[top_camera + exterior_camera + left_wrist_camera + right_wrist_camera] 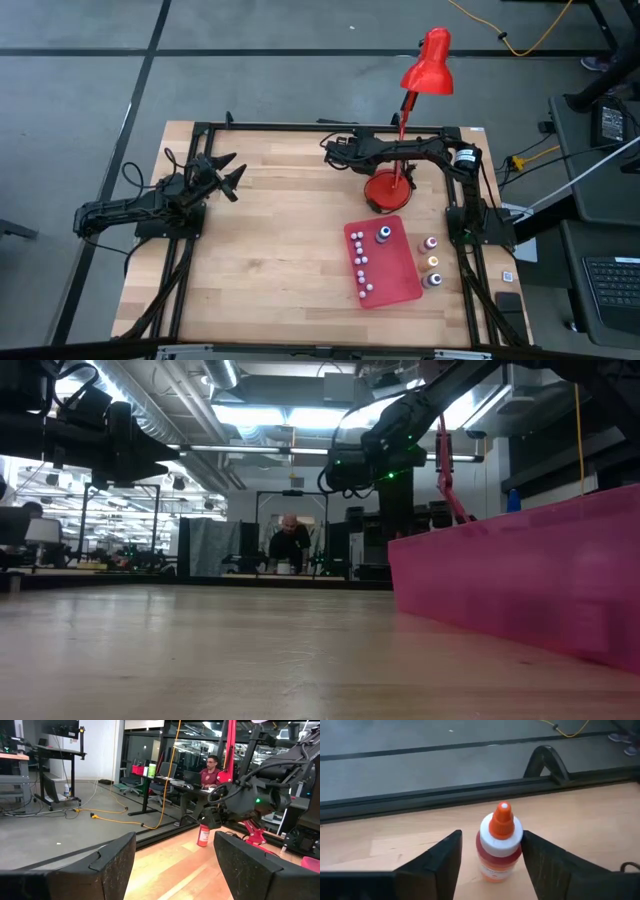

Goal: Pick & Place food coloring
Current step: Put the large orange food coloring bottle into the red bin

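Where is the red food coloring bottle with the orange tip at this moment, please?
The red bottle stands on the table's far edge, between the right gripper jaws, left of the lamp base.

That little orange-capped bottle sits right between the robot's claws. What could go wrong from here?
The red bottle stands upright between the right gripper's fingers, close to one of them. If they close off-centre, they might tip it or squeeze only the cap.

The desk lamp stands close beside that arm, so carrying the bottle toward the red mat could brush it.

The mat already holds small bottles, so a careless placement might knock them over.
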